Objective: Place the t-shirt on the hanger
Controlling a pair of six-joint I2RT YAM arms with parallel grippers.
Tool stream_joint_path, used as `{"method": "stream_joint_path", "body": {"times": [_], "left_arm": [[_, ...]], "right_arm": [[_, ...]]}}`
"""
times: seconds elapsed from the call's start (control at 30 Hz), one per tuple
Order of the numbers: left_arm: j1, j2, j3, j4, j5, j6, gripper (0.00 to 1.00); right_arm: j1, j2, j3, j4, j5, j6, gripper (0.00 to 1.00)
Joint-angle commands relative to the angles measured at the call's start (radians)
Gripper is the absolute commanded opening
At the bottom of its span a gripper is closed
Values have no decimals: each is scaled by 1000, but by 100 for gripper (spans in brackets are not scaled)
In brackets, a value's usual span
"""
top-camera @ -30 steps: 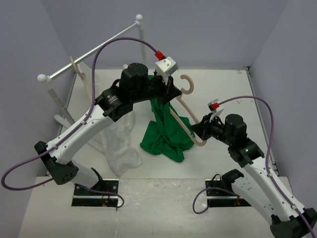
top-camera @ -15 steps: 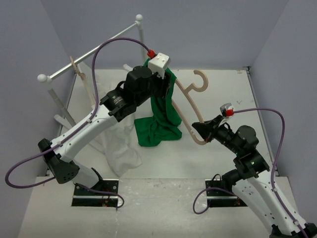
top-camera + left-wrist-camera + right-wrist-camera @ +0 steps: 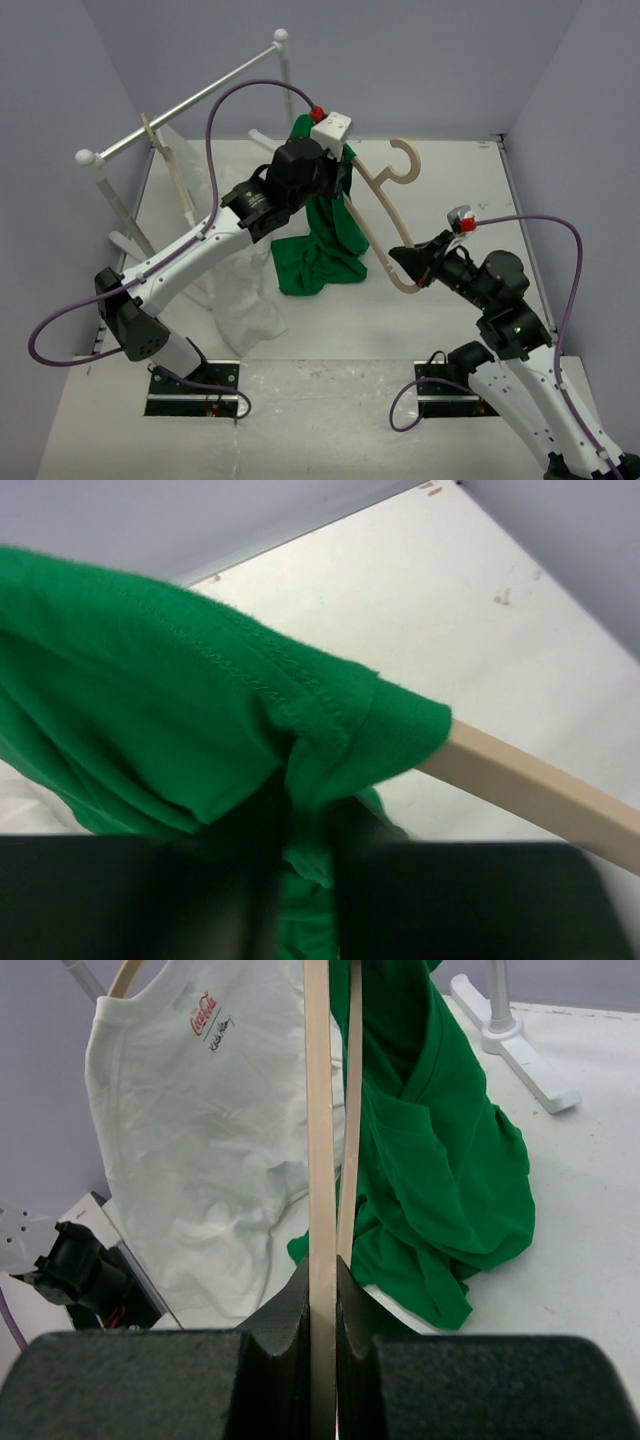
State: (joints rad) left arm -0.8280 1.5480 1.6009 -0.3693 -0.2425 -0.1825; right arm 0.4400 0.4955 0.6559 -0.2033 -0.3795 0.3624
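Pinches the hanger [image 3: 318,1110] by its lower end, tight in the right gripper [image 3: 322,1290], likely to hold it tilted up as a steady peg, upper arm inside a hemmed opening of the t-shirt [image 3: 325,245]. Sets the left gripper [image 3: 308,860] on green cloth bunched there, probably to draw it along; cannot tell whether nipping or slack. Leaves most of the t-shirt sagging to the table [image 3: 450,190] beside the white garment [image 3: 200,1140] on the rack [image 3: 120,137], a likely snag.

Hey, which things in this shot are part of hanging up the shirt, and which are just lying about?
Part of the job: bright green cloth t-shirt; pale beige wooden hanger with round hook; right claw, shut on that hanger.
Lying about: white thin t-shirt on its own wooden hanger; silver metal clothes rail.
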Motion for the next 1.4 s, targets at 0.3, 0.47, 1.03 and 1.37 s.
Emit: {"method": "stream_joint_path", "body": {"times": [0.3,0.47,1.03,1.37], "left_arm": [[0,46,228,-160,219,48,0],[-8,95,354,-290,469,72,0],[-12,143,455,-433,277,88,0],[-16,153,601,-454,149,52,0]], "right_arm": [[0,137,70,63,113,-12,0],[0,213,124,111,258,139,0],[5,210,163,154,89,119,0],[5,275,199,140,86,38,0]]}}
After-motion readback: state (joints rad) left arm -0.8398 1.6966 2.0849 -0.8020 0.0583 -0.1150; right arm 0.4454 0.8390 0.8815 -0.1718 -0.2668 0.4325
